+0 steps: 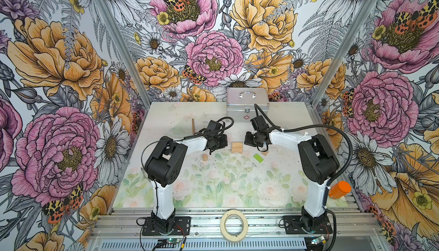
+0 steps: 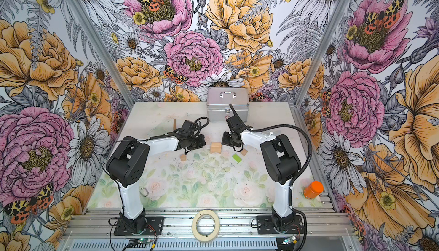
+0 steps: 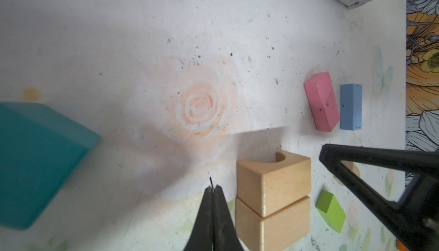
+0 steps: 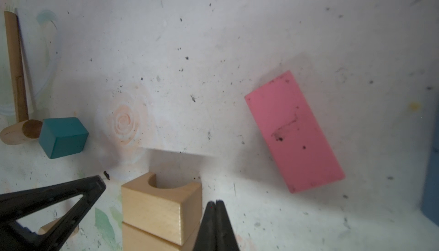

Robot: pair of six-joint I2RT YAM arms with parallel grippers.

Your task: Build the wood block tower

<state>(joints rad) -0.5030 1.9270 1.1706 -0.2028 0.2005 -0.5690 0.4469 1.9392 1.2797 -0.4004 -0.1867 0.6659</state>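
Two tan blocks point(image 1: 237, 147) point(image 2: 215, 147) lie side by side mid-table; the farther one point(image 3: 273, 183) point(image 4: 161, 206) has an arch notch. My left gripper point(image 1: 224, 143) point(image 3: 213, 188) is shut and empty just left of them. My right gripper point(image 1: 245, 143) point(image 4: 215, 202) is shut and empty just right of them. A green block point(image 1: 258, 158) point(image 3: 330, 210) and a small tan block point(image 1: 264, 153) lie to the right. A tan cylinder point(image 1: 204, 157) stands to the left. The wrist views also show a pink brick point(image 4: 294, 131) point(image 3: 322, 101), a blue brick point(image 3: 351, 106) and a teal cube point(image 4: 63, 137). No tower shows.
A silver case point(image 1: 247, 106) stands at the back. A T-shaped wooden stick point(image 4: 14, 71) point(image 1: 193, 125) lies behind the left gripper. An orange bottle point(image 1: 339, 189) sits at the front right. A tape roll point(image 1: 234, 225) rests on the front rail.
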